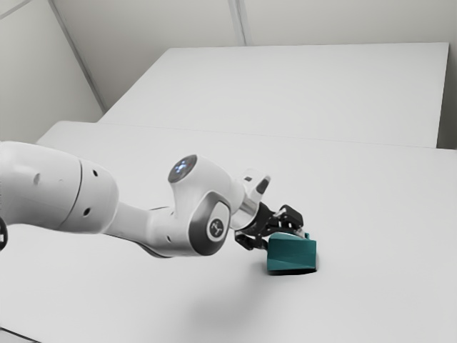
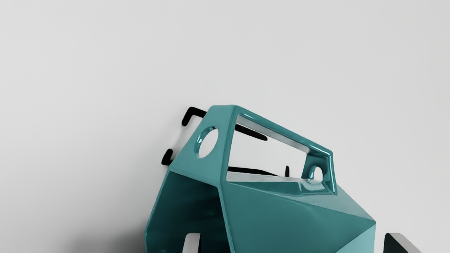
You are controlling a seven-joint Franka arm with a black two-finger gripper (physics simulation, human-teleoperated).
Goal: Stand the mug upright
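Ext. view: teal mug (image 1: pixel 291 254) on its side on the pale worktop (image 1: pixel 385 214), right of ctr., lower half of frame, claw (image 1: pixel 285 237) at it. Round badge (image 1: pixel 216 228) on the arm (image 1: pixel 64 186), mark too small to read.

Wrist view: glossy, faceted body; dark open mouth (image 2: pixel 190 207); angular handle (image 2: pixel 284 131) w/ round holes. Claw's fingers (image 2: pixel 192 243) apart, one at mouth, other just beyond base.

Mug (image 1: pixel 293 255) on table (image 1: pixel 378 207), exterior view's right of tool (image 1: pixel 285 238).
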